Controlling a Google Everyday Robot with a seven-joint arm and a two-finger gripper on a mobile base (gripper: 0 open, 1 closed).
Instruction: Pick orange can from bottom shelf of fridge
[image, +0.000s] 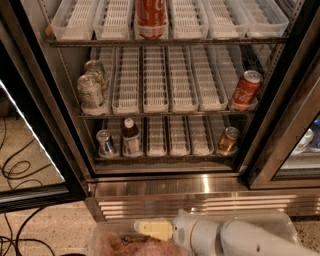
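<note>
The fridge (200, 189) stands with its glass door (30, 150) swung out at the left.

**Shelf contents**
- Upper tier: one red can (150, 17) with white script in the centre lane tray. Its top is cut off by the picture edge.
- Middle tier: two silver cans (91, 92) in the leftmost lane, one behind the other. A tilted red can (246, 90) sits in the rightmost lane.
- The bottom shelf (165, 157): a silver-and-blue can (105, 142) in the leftmost lane, with a brown bottle (131, 137) with a white cap just beside it. The orange can (228, 140) stands upright at the front of the rightmost lane, well apart from both.

**Hand**
- The hand (150, 230), cream-coloured, points left on the white arm (230, 239). It is low in the view, in front of the ribbed steel base and well below the orange can.
- It holds nothing visible. Whether it is wide or narrow cannot be told.

**Obscured items**
- A translucent bin (102, 240) lies under the hand. Its pinkish-brown contents cannot be identified.
- Blue-and-white items (310, 140) behind the right-hand door are too blurred to name.
</note>
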